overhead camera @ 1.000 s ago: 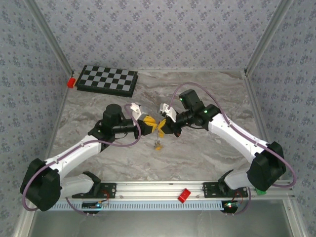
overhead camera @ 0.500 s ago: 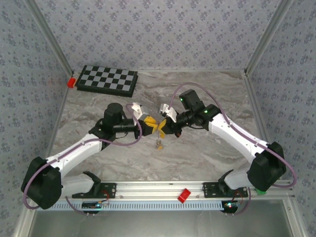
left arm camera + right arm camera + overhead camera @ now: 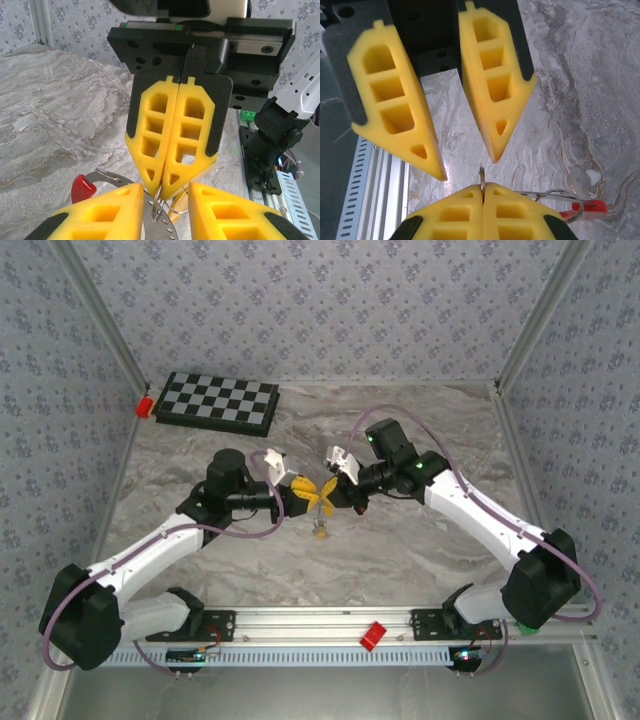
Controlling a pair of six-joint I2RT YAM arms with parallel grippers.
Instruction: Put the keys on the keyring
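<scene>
Above the middle of the marble table my two grippers meet tip to tip. The right gripper (image 3: 334, 495) (image 3: 482, 187) is shut on a small metal ring (image 3: 482, 175) (image 3: 159, 196). A flat, curved metal plate (image 3: 555, 193) (image 3: 107, 176) with a red end (image 3: 587, 208) (image 3: 82, 187) juts out beside that ring. A second small ring and a yellow-orange key (image 3: 177, 205) hang just behind it. My left gripper (image 3: 303, 497) (image 3: 165, 200) stands open, its fingers either side of the pinched ring without gripping it. A small bunch of keys (image 3: 320, 531) dangles below both grippers.
A folded chessboard (image 3: 217, 402) lies at the back left with a red block (image 3: 145, 405) at its corner. Another red block (image 3: 373, 636) sits on the front rail. Patterned walls close in the sides and back.
Both grippers have stayed tip to tip and shifted only slightly. The dangling bunch sits a little higher in the top view. Neither set of jaws has visibly changed.
</scene>
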